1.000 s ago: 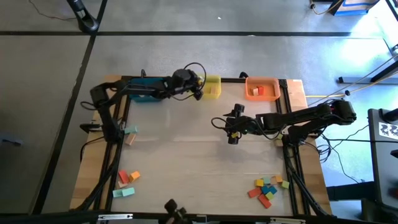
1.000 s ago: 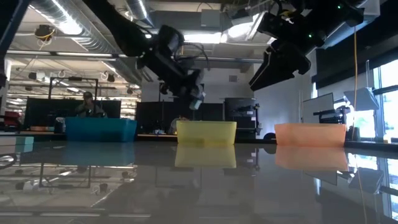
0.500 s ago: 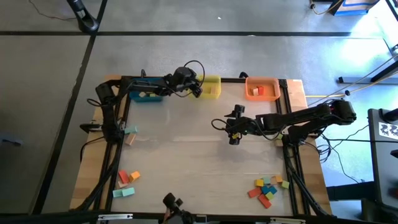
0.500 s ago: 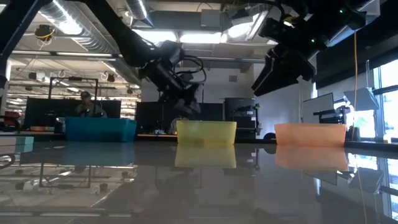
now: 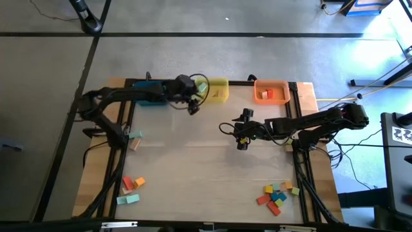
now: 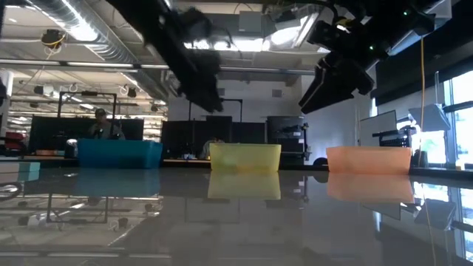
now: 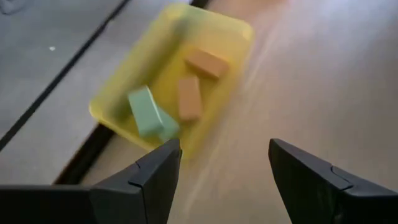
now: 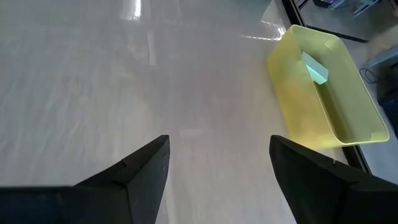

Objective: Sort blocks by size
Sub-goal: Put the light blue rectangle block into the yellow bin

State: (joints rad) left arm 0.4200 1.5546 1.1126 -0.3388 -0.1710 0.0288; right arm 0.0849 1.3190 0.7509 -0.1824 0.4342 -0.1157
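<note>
- Left gripper [image 5: 192, 107] hung over the desk [image 5: 193, 167] just beside the yellow bin [image 5: 218, 90], jaws spread wide with nothing between them.
- Its wrist view showed the yellow bin holding four blocks: two green blocks [image 7: 147, 113] and two orange bricks [image 7: 189, 98].
- Judged from that, a drop into the yellow bin looked just done; the step in hand was fetching the next block.
- Right gripper [image 5: 241, 141] waited above the bare middle of the desk, jaws also wide apart and empty.
- Farther out, the orange bin [image 5: 271, 91] held a few blocks and the blue bin [image 5: 149, 93] sat partly under the left arm.
- Unsorted blocks lay in three places: a cluster at the near right corner [image 5: 275, 195], a few at the near left [image 5: 131, 185], and two by the left edge [image 5: 134, 138].
- Next move called for the left arm to swing back to the near-left blocks, pick one, and match its size to a bin.
</note>
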